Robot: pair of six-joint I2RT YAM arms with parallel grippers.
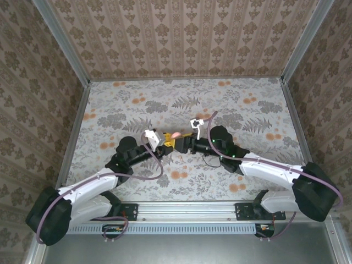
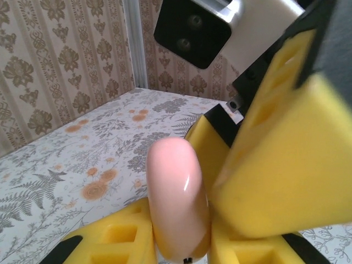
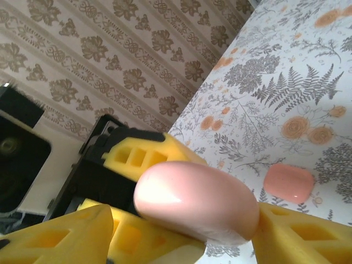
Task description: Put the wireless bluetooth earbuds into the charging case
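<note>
**Flowered worktop, pink case caught between two pairs of jaws**

Fern-and-blossom print is covering the worktop (image 3: 286, 82) under the charging case (image 3: 195, 201), which is hanging clear of it. The left jaws are clamping shut on the case's lower end, yellow pads (image 2: 118, 239) on either face, and are holding it up on edge. The right jaws are straddling the case from the opposite side, with a pad (image 3: 300, 231) touching or just beside it. Whether they are pressing I cannot tell.

This is looking like a handover or regrip. One pair should be holding firm while the other is letting go slowly. Pads are best placed on the broad faces and away from the seam, so the lid can lift.

The case is showing as a glossy coral-pink pebble, rounded all over, apparently closed, and likely to slip. A flat pink piece (image 3: 289, 182) is lying on the worktop to one side of the case.
</note>
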